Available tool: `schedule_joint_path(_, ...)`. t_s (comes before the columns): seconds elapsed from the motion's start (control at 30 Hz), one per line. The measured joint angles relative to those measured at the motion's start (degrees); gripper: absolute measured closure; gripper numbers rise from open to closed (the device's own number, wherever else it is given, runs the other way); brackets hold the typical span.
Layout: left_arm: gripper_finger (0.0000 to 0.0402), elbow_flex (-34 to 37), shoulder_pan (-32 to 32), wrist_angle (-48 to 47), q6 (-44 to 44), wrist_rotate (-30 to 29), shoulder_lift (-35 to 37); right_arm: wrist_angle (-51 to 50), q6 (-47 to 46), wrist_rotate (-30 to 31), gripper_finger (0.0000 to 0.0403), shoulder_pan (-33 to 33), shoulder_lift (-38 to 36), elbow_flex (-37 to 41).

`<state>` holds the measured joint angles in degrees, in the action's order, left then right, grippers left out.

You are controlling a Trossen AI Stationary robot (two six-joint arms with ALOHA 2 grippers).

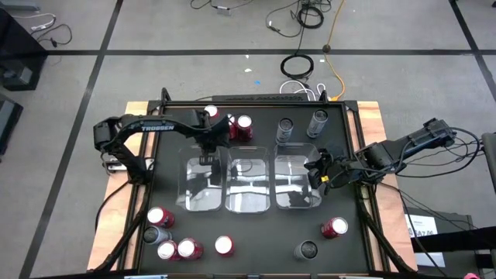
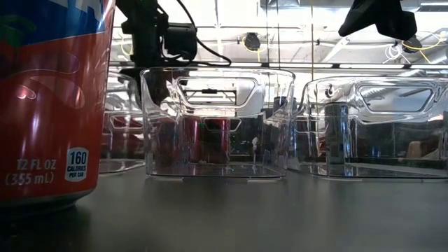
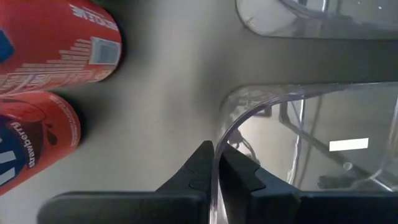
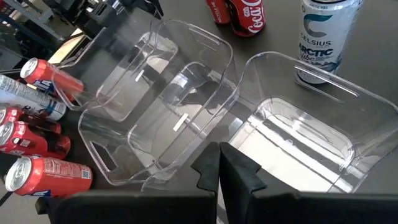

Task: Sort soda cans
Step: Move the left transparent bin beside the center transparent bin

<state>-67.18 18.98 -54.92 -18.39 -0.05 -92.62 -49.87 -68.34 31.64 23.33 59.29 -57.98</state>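
Sorting looks barely begun: all three clear bins (image 1: 248, 184) appear empty, with soda cans (image 1: 186, 248) scattered around them at 12, 5 and 7 o'clock. The left gripper (image 3: 215, 163) pinches the left bin's rim; the right gripper (image 4: 219, 163) is closed, hovering above the right bin.

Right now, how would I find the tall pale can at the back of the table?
Start at the three clear bins in a row mid-table. Behind the right bin stand two cans. The pale can is the outer one: taller and white-silver, though its neighbour is pale too.
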Motion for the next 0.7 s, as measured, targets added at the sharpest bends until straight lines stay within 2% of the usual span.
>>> schedule_joint_path(0.33,0.0281,0.00,0.00,0.01,0.10,-0.60,0.00,-0.02,0.17,-0.09,0.0399,0.01,0.00,0.00)
schedule_joint_path(0.7,0.0267,-4.15,0.00,-8.77,1.56,-0.58,0.00,-0.05,0.42,-0.13,0.0399,0.02,-0.02,0.00)
